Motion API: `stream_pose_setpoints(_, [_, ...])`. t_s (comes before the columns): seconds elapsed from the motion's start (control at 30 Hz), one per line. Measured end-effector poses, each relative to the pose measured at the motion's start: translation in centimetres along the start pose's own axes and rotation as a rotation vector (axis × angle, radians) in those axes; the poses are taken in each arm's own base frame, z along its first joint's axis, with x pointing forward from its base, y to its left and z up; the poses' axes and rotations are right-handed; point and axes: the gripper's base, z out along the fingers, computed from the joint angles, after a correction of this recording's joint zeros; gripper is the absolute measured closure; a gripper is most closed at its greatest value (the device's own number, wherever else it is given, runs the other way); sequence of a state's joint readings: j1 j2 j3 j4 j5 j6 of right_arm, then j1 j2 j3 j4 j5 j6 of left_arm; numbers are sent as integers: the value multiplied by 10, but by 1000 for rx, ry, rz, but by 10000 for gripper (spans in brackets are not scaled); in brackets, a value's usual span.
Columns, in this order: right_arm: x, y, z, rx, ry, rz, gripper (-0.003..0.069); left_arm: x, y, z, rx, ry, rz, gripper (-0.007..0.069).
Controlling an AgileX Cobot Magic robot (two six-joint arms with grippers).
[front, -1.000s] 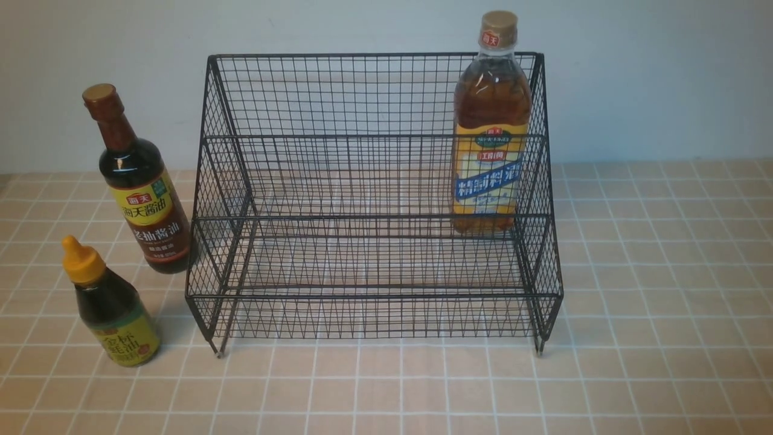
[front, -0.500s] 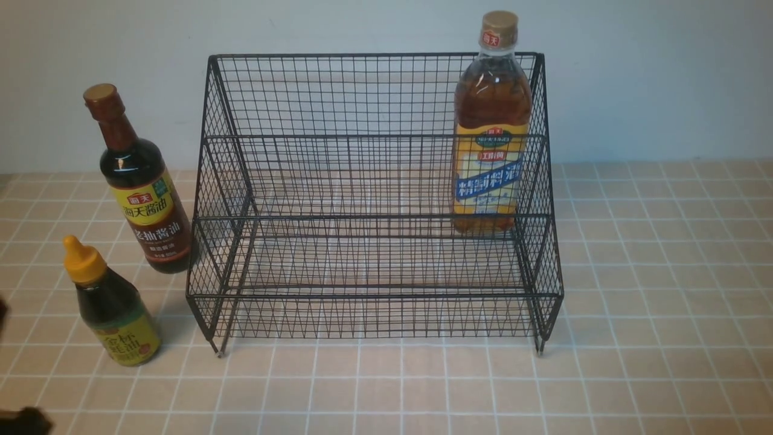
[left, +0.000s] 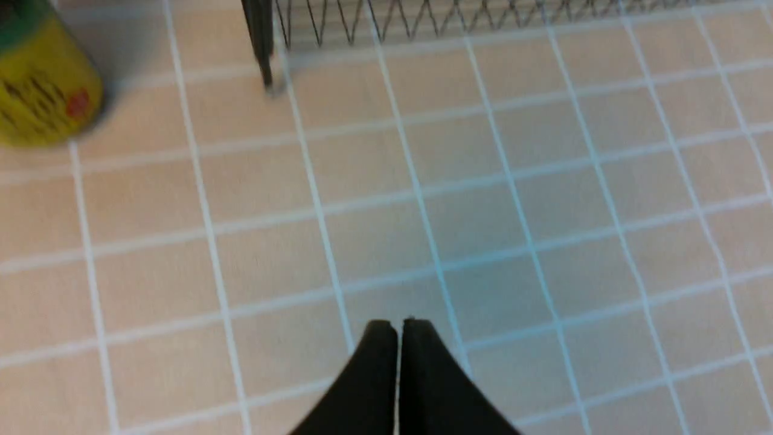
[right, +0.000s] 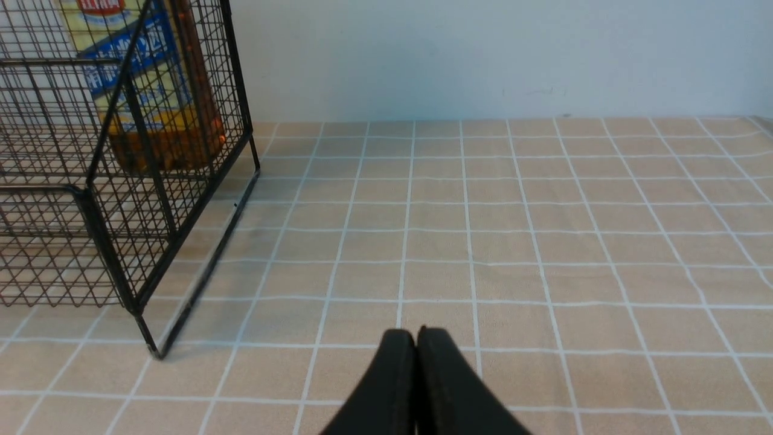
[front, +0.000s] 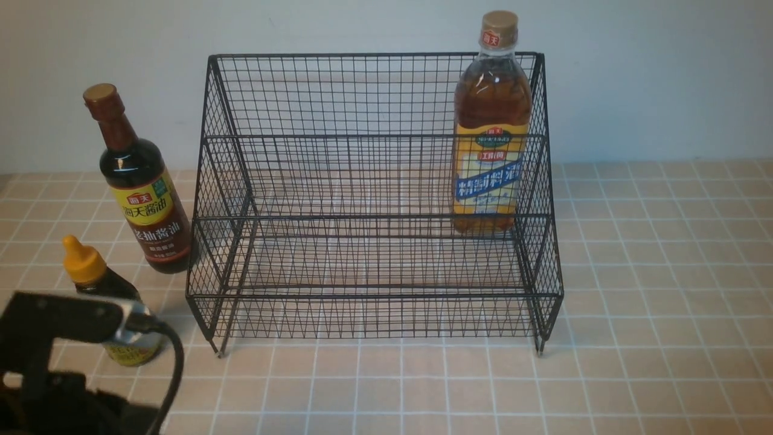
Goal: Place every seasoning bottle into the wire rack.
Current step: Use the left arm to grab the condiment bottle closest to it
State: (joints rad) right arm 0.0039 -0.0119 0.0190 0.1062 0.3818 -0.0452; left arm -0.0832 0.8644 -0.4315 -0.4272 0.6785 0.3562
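Note:
The black wire rack (front: 374, 296) stands mid-table. The large amber bottle (front: 490, 151) stands upright on its upper tier at the right end. It also shows in the right wrist view (right: 151, 90). The tall soy bottle (front: 145, 199) stands on the table left of the rack. The small yellow-capped bottle (front: 84, 266) stands in front of it, its lower body hidden by my left arm (front: 60, 326). My left gripper (left: 398, 323) is shut and empty above bare tiles, with the small bottle (left: 42, 84) off to one side. My right gripper (right: 416, 331) is shut and empty, right of the rack (right: 109, 241).
The table is tan tile with white grout lines, backed by a pale wall (front: 652, 78). The rack's front left leg (left: 263, 54) shows in the left wrist view. The left arm's black cable (front: 175, 362) hangs near the rack's front left corner.
My left arm has come into the front view from the lower left and now covers the lower part of the small bottle. The bottles and the rack have not moved.

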Motion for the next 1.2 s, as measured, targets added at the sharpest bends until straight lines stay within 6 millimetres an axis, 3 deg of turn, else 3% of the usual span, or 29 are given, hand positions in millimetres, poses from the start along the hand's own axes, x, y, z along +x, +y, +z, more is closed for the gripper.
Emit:
stream_pose_setpoints(0.17, [0, 0, 0, 0, 0, 0, 673, 5, 18, -4, -182, 56, -50, 634])
stream_pose_setpoints(0.23, [0, 0, 0, 0, 0, 0, 673, -8, 27, -10, -258, -67, -112, 634])
stream_pose_setpoints(0.33, [0, 0, 0, 0, 0, 0, 673, -30, 33, -19, -322, -262, -61, 634])
stream_pose_setpoints(0.6, [0, 0, 0, 0, 0, 0, 673, -48, 34, -26, -374, -444, 82, 618])
stream_pose_setpoints(0.73, [0, 0, 0, 0, 0, 0, 673, -52, 33, -28, -372, -492, 99, 531])
stream_pose_setpoints(0.9, [0, 0, 0, 0, 0, 0, 673, -59, 32, -30, -376, -568, 148, 284])
stream_pose_setpoints(0.93, [0, 0, 0, 0, 0, 0, 673, -59, 32, -30, -377, -570, 150, 272])
stream_pose_setpoints(0.97, [0, 0, 0, 0, 0, 0, 673, -63, 35, -27, -382, -592, 152, 159])
stream_pose_setpoints(1.0, [0, 0, 0, 0, 0, 0, 673, -66, 39, -24, -388, -599, 145, 99])
stream_pose_setpoints(1.2, [0, 0, 0, 0, 0, 0, 673, -75, 58, -7, -412, -611, 96, -30])
